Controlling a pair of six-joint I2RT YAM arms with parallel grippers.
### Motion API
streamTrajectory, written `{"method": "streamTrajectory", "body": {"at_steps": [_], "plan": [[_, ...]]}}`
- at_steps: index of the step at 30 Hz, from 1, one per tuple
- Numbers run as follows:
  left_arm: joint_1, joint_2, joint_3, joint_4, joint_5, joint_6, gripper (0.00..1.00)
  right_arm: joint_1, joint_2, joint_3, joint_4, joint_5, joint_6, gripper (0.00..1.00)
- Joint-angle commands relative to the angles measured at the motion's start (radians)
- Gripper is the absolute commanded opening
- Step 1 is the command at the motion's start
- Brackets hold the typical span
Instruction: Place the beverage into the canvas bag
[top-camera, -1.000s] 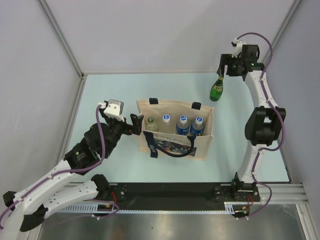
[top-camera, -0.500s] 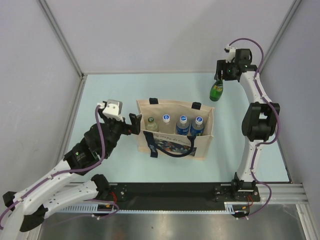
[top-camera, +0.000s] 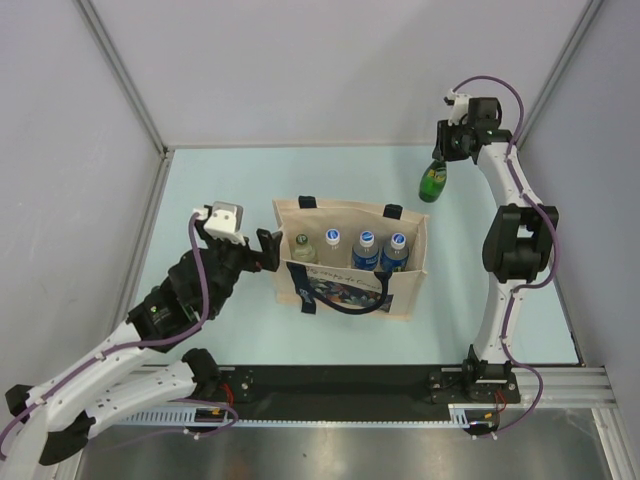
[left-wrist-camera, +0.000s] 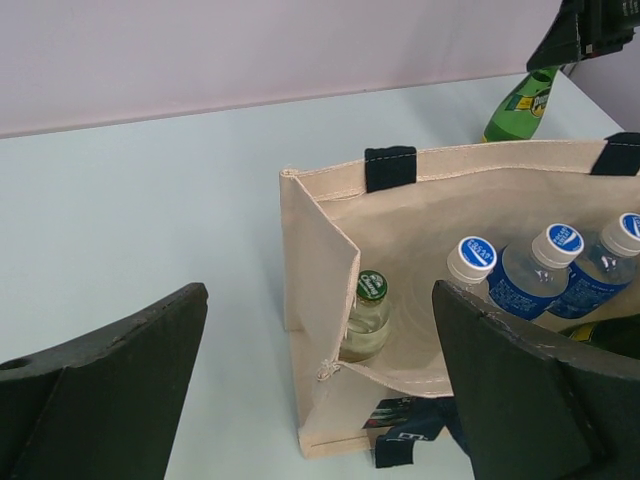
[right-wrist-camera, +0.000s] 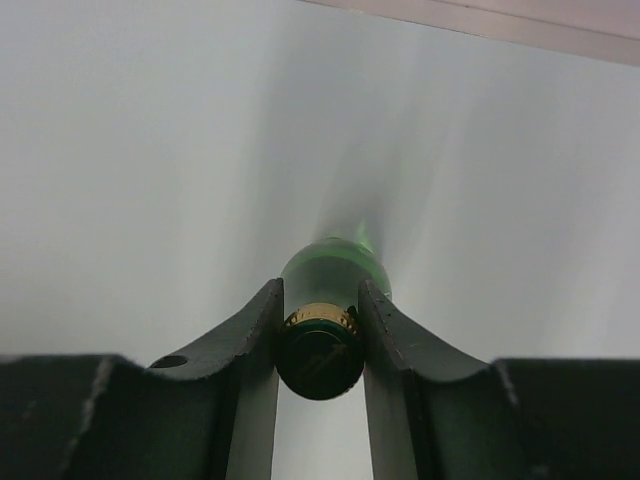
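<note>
Right gripper (right-wrist-camera: 320, 300) pinches the green bottle (top-camera: 433, 182) by its neck, near upright at the far right. The bag (top-camera: 405, 295) sits leftward and nearer the bases, the left gripper (top-camera: 265, 248) wide open beside it.

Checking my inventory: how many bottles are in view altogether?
6. Four bottles stand in a row inside the canvas bag, with a dark green one by its front wall; the sixth, a green bottle, is beyond it, neck gripped by the right claw. The dark green one is hidden from the top view.
</note>
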Motion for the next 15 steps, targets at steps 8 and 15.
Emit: {"method": "streamTrajectory", "body": {"at_steps": [8, 15], "plan": [[0.005, -0.027, -0.017, 0.026, -0.012, -0.036, 1.00, 0.001, -0.316, -0.021, 0.009, -0.089, -0.156, 0.00], [0.005, -0.024, -0.020, 0.037, 0.002, -0.033, 1.00, -0.008, -0.510, -0.047, -0.144, -0.305, -0.314, 0.00]]}}
